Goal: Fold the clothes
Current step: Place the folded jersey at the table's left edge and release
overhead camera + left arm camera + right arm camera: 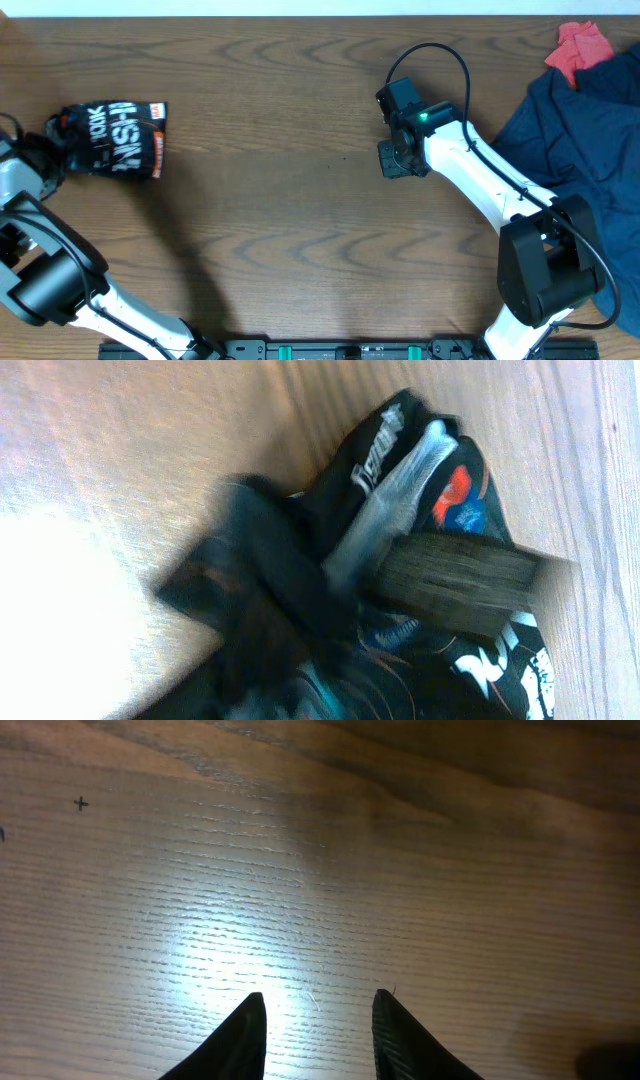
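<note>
The black jersey (118,138), with white and orange lettering, lies bunched into a small bundle at the far left of the table. My left gripper (52,138) is at its left end, where the fabric is gathered. In the blurred left wrist view the jersey (400,490) fills the frame and crumpled fabric covers the jaws, but the gripper is opening. My right gripper (392,158) is open and empty over bare wood near the table's middle, far from the jersey. Its two dark fingertips (318,1005) stand apart just above the wood.
A plain navy blue garment (590,130) is spread over the right side of the table, under the right arm's base. A small red cloth (583,45) lies on its far corner. Bare wood table (280,220) lies between the two arms.
</note>
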Action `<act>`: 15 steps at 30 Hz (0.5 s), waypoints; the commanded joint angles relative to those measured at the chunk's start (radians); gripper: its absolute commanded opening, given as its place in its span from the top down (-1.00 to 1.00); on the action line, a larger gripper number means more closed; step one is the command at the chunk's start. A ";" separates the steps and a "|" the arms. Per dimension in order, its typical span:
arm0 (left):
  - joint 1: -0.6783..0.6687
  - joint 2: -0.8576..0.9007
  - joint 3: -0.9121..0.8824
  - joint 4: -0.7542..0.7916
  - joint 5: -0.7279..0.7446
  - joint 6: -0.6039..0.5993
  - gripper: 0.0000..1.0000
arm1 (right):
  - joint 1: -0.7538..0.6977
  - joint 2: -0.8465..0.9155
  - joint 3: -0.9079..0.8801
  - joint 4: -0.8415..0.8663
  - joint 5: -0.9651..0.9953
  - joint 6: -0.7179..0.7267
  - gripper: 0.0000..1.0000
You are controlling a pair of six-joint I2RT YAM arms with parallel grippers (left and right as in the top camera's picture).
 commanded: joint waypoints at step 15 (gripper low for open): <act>-0.285 -0.346 0.017 -0.212 0.162 0.383 -0.96 | -0.190 -0.009 0.011 0.225 -0.393 0.111 -0.17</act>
